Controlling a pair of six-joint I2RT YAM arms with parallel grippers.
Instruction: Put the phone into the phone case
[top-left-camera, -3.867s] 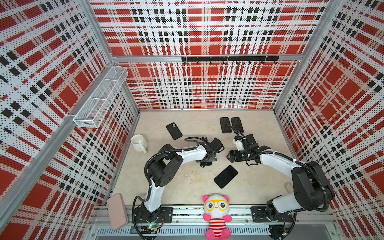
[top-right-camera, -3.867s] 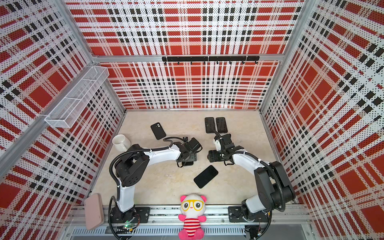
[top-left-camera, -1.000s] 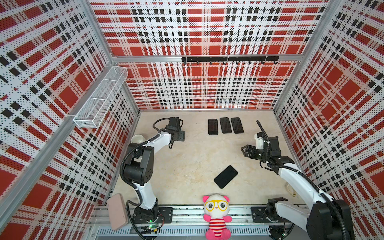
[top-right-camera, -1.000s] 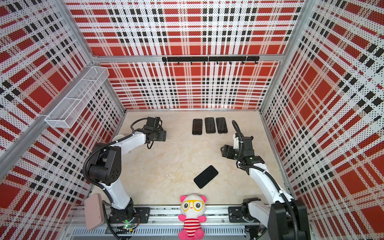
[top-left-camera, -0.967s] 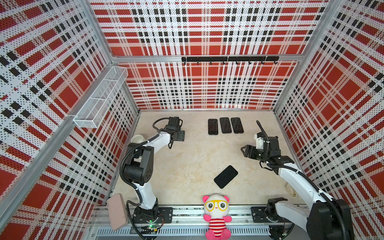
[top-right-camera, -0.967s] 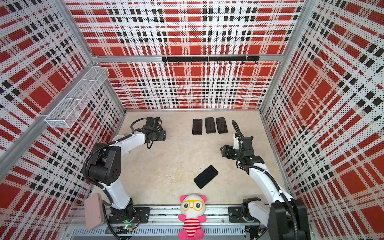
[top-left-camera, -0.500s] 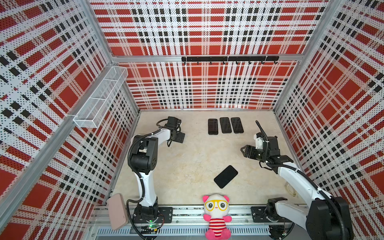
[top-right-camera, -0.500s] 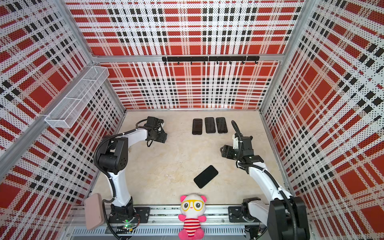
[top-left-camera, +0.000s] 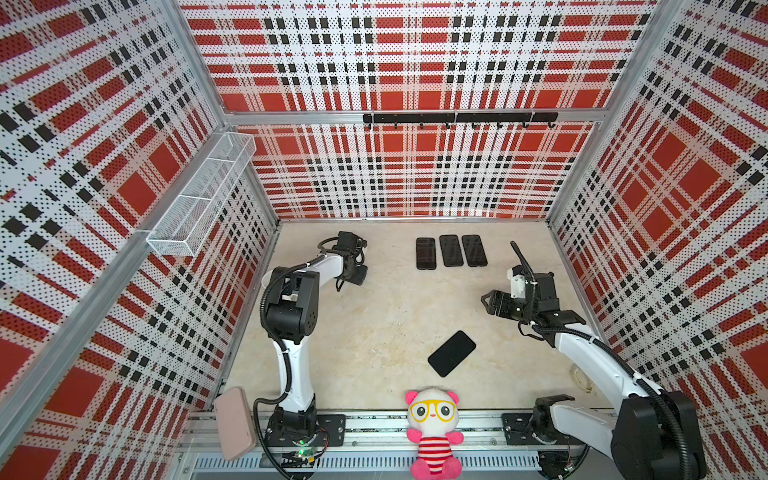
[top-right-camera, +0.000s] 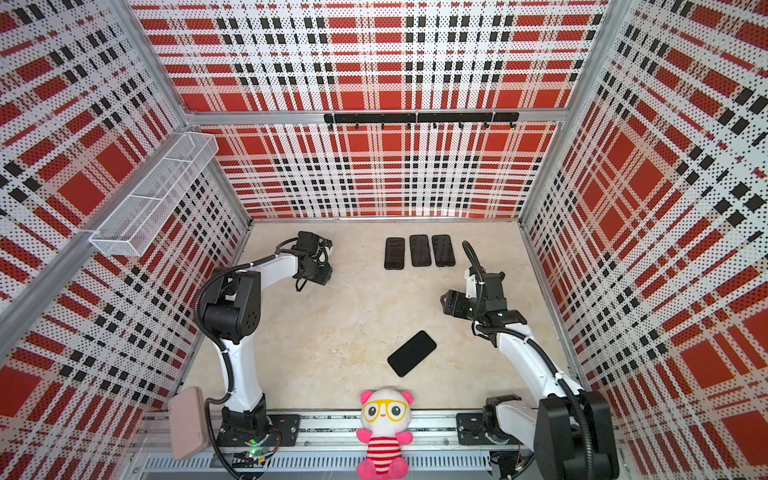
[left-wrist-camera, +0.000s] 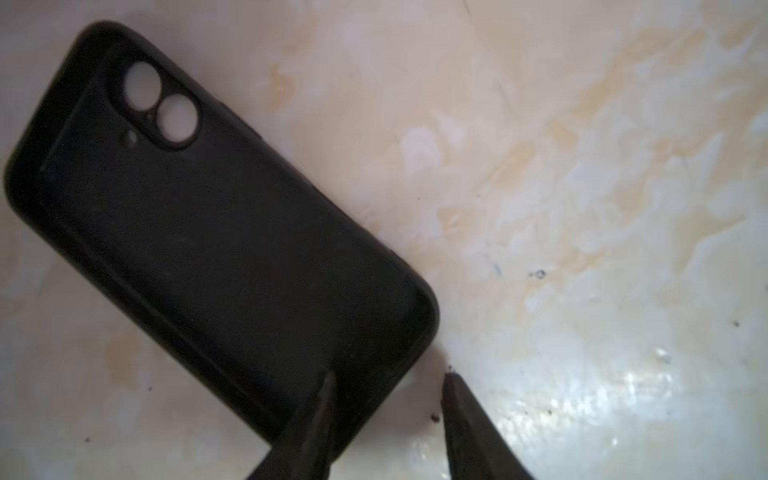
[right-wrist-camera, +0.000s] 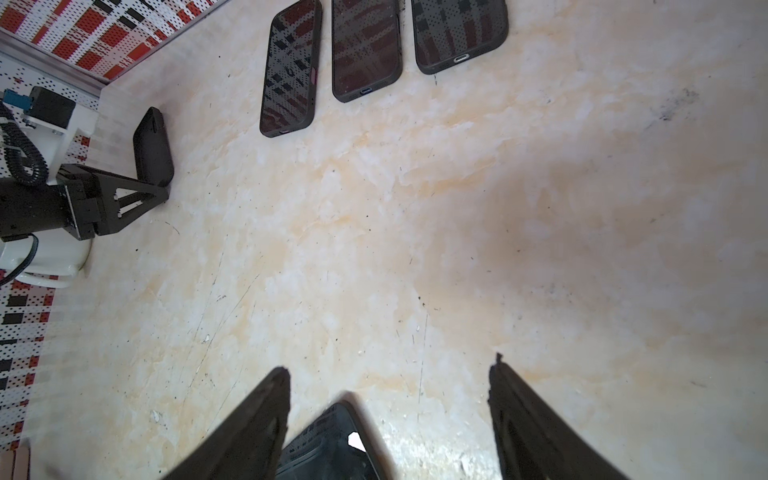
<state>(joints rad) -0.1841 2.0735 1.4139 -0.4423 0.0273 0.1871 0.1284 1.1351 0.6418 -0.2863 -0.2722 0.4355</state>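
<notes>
The black phone case (left-wrist-camera: 216, 232) lies flat on the table at the back left, its two camera holes showing. My left gripper (left-wrist-camera: 390, 376) is low over the case's near corner, one finger over the case and the other on the bare table beside it, with a gap left between them. The right wrist view shows that case (right-wrist-camera: 152, 145) beside the left fingers. In both top views my left gripper (top-left-camera: 357, 274) covers most of the case. The bare black phone (top-left-camera: 452, 353) lies at the front middle. My right gripper (top-left-camera: 490, 305) hangs open to the right of it, and a corner of the phone (right-wrist-camera: 332, 440) shows between its fingers.
Three dark phones in cases (top-left-camera: 451, 250) lie side by side at the back. A white mug (right-wrist-camera: 41, 253) sits under the left arm. A plush toy (top-left-camera: 434, 432) and a pink pad (top-left-camera: 235, 422) are at the front rail. A wire basket (top-left-camera: 203, 199) hangs on the left wall.
My left arm has swung left to the case, and its jaws have narrowed around the case's corner. The right arm has moved to the right and risen.
</notes>
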